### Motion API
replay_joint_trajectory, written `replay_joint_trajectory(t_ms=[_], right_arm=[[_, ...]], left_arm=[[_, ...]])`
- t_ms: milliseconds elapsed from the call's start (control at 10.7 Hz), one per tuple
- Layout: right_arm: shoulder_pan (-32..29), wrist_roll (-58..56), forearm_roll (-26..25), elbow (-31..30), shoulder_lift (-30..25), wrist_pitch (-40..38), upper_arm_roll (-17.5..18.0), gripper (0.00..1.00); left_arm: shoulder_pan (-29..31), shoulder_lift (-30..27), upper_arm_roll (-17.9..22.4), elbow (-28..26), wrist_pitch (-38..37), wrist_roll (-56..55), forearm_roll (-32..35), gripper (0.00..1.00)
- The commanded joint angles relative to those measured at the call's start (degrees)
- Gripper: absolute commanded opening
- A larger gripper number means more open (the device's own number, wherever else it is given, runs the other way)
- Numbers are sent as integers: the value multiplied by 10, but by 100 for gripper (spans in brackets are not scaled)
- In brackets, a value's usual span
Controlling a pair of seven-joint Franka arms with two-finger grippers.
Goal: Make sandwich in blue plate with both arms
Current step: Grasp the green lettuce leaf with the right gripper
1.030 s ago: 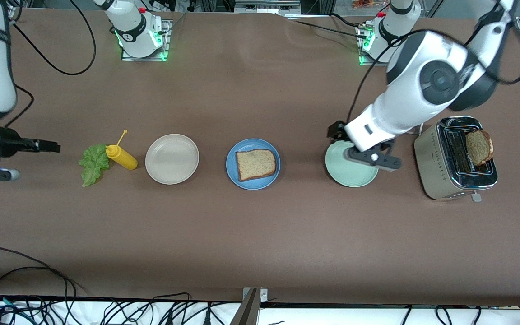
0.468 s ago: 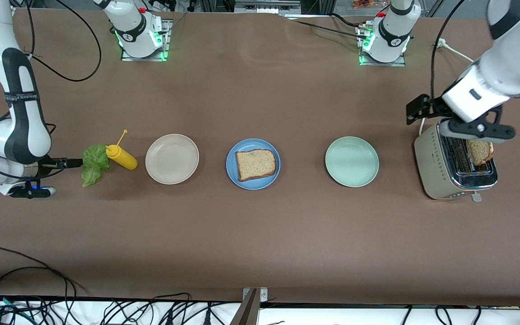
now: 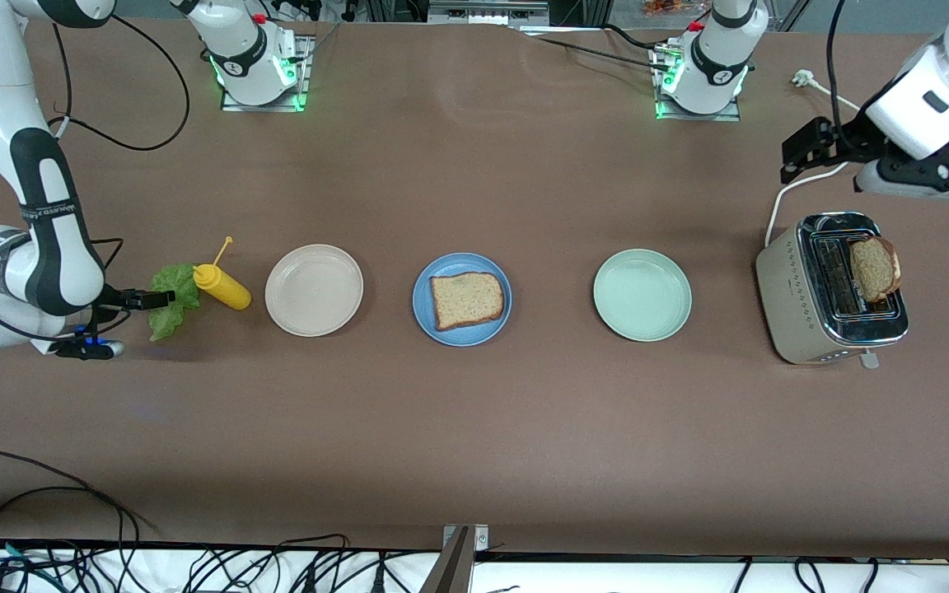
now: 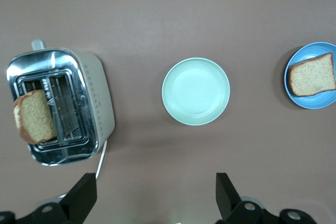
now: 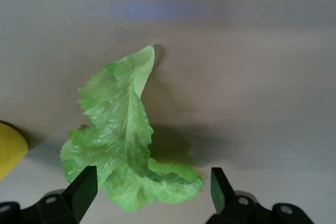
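Lettuce leaf (image 5: 126, 145) lies between right pincer's (image 5: 149, 190) wide-open fingers; left pincer (image 4: 156, 195) hangs open, empty.

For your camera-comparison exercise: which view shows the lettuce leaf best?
The right wrist view: the lettuce leaf fills it, ruffles and midrib clear, between the open right gripper. The front view shows it small beside the yellow bottle. The left wrist view misses it.

A long brown table (image 3: 474, 428) carries everything, laid out in one row. From the right arm's end: a lettuce leaf (image 3: 168, 301) touching a yellow squeeze bottle (image 3: 222, 287) lying on its side, a beige plate (image 3: 314, 290), the blue plate (image 3: 425, 317), a pale green plate (image 3: 642, 295), and a toaster (image 3: 787, 305) at the left arm's end, its white cord (image 3: 796, 188) trailing over the tabletop toward the arm bases (image 3: 259, 70)
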Motion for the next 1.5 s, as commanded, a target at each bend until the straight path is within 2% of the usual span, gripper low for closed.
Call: replay_joint_trajectory(t_ms=[0, 94, 187, 468, 656, 843, 1030, 1218, 1405], right_arm=[[-7, -9, 12, 5, 9, 12, 5, 41], [-7, -9, 12, 5, 10, 10, 5, 12], [-6, -8, 12, 5, 10, 6, 5, 0], [-4, -8, 3, 17, 8, 3, 5, 0], [-4, -11, -14, 40, 3, -35, 3, 0], [-4, -10, -57, 100, -2, -128, 3, 0], [-4, -8, -73, 161, -4, -225, 2, 0], [-3, -5, -73, 225, -7, -324, 1, 0], [0, -2, -73, 274, -8, -403, 3, 0]], left_arm=[[13, -27, 1, -28, -10, 27, 33, 100], [12, -27, 0, -27, -10, 27, 41, 100], [12, -24, 0, -25, -10, 27, 41, 100], [13, -20, 1, -22, -9, 27, 41, 100], [11, -13, 0, -17, -7, 25, 40, 100], [12, -12, 1, -5, -7, 27, 38, 100], [10, -9, 2, 5, -7, 26, 40, 100], [10, 11, 2, 43, -7, 26, 36, 100], [12, 16, 2, 48, -7, 26, 35, 100]])
